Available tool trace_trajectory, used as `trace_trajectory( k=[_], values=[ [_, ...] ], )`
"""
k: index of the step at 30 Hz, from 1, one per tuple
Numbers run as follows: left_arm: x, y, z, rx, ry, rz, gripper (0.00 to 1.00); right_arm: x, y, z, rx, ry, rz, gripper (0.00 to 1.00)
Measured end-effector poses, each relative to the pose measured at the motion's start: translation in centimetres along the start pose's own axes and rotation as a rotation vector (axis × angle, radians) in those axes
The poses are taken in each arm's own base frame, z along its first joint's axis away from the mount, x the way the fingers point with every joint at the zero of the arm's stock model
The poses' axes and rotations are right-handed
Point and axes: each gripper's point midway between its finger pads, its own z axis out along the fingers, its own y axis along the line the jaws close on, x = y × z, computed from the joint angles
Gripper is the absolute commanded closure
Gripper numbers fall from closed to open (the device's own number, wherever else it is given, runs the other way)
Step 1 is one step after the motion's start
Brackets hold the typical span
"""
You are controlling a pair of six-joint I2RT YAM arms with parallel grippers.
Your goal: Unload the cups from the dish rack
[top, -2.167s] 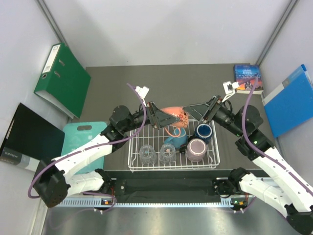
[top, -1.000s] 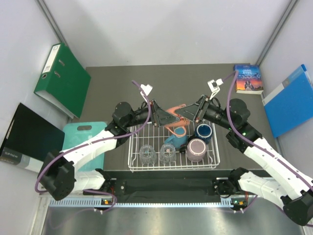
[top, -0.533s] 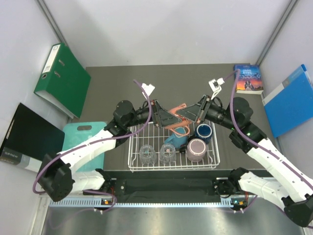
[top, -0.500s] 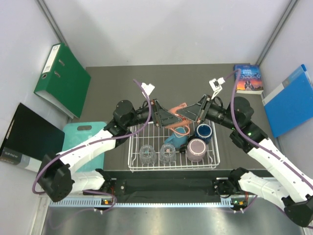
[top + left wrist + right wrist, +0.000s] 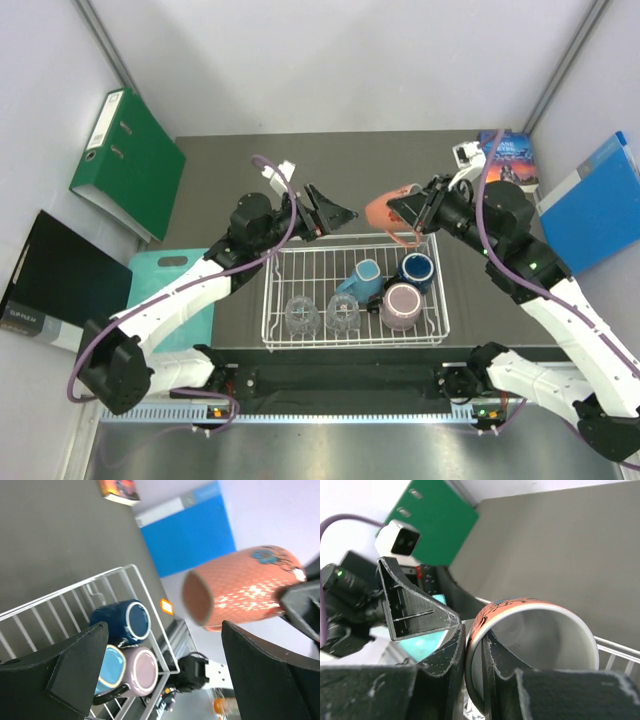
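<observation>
**Top view with both wrist views.** I see the right gripper [image 5: 412, 211] with its fingers [image 5: 447, 666] closed on the rim of the orange mug [image 5: 383, 212], one finger inside the mouth and one outside. The mug is tipped on its side and held in the air. In the top view it sits just past the far rim of the dish rack [image 5: 272, 300], at about 1 o'clock from the rack's centre.

The left gripper [image 5: 338, 215] lies at 9 o'clock of the orange mug, near it but apart. Its fingers [image 5: 75, 667] are spread wide and hold nothing.

Five cups remain inside the rack:
- The light blue mug [image 5: 362, 275] lies near the centre.
- The dark navy mug [image 5: 417, 268] stands at 3 o'clock of the light blue mug.
- The mauve-pink mug [image 5: 402, 303] stands at 5 o'clock of the light blue mug.
- The two clear glass tumblers [image 5: 301, 313] [image 5: 343, 313] stand side by side along the near rim, toward 7 o'clock.

The rack rests on the dark worktop [image 5: 230, 165].

Around the rack:
- A teal cutting board [image 5: 168, 290] lies at 9 o'clock.
- A green binder [image 5: 128, 160] leans at 10 o'clock.
- A book [image 5: 508, 158] sits at 2 o'clock.
- A blue folder [image 5: 595, 205] stands at 3 o'clock.
</observation>
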Motion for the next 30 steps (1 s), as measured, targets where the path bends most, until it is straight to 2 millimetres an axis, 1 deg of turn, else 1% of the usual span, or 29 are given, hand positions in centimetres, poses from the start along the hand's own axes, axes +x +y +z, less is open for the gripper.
trace_trajectory(
  k=[3,4,6,8,11,12,14,15,19,21,23,24,27,29,30],
  values=[
    [-0.5,1.6,0.0,-0.077,-0.034,-0.022,0.01,-0.9,-0.9,-0.2,0.064,-0.023,-0.034,1.00],
    [-0.6,2.2,0.0,-0.106,-0.044,-0.029,0.01,-1.3,-1.5,-0.2,0.107,-0.027,-0.048,1.00],
    [-0.6,3.4,-0.2,-0.166,-0.060,-0.041,0.01,-2.5,-3.1,0.2,0.211,-0.046,-0.083,1.00],
    [-0.7,4.9,-0.6,-0.239,-0.078,-0.053,0.01,-4.0,-5.2,0.9,0.341,-0.075,-0.120,1.00],
    [-0.9,7.0,-1.5,-0.364,-0.111,-0.059,0.01,-5.3,-9.7,2.5,0.546,-0.095,-0.154,1.00],
    [-1.1,7.7,-1.9,-0.413,-0.122,-0.059,0.01,-5.3,-12.0,3.3,0.641,-0.078,-0.161,1.00],
    [-2.0,8.9,-2.8,-0.513,-0.161,-0.054,0.01,-5.2,-15.5,4.6,0.777,-0.037,-0.167,1.00],
    [-2.5,9.3,-3.3,-0.561,-0.183,-0.051,0.01,-5.0,-17.6,5.6,0.842,-0.007,-0.167,1.00],
    [-4.7,9.8,-5.4,-0.697,-0.275,-0.030,0.01,-4.7,-24.4,9.2,1.008,0.076,-0.127,1.00],
    [-5.4,10.0,-6.6,-0.742,-0.313,-0.018,0.01,-4.2,-26.7,9.9,1.052,0.098,-0.113,1.00],
    [-5.6,10.2,-7.6,-0.776,-0.334,-0.010,0.01,-4.2,-28.4,10.1,1.096,0.127,-0.102,1.00],
    [-5.7,10.2,-8.1,-0.788,-0.346,-0.005,0.01,-4.6,-29.3,10.5,1.110,0.129,-0.094,1.00],
    [-6.1,10.2,-9.1,-0.811,-0.367,0.009,0.01,-6.7,-31.3,12.3,1.113,0.080,-0.052,1.00],
    [-6.0,10.4,-9.5,-0.831,-0.368,0.020,0.01,-7.6,-32.8,12.7,1.128,0.059,-0.031,1.00],
    [-6.0,10.6,-9.7,-0.843,-0.365,0.026,0.01,-8.0,-33.9,12.6,1.144,0.053,-0.023,1.00]
  ],
)
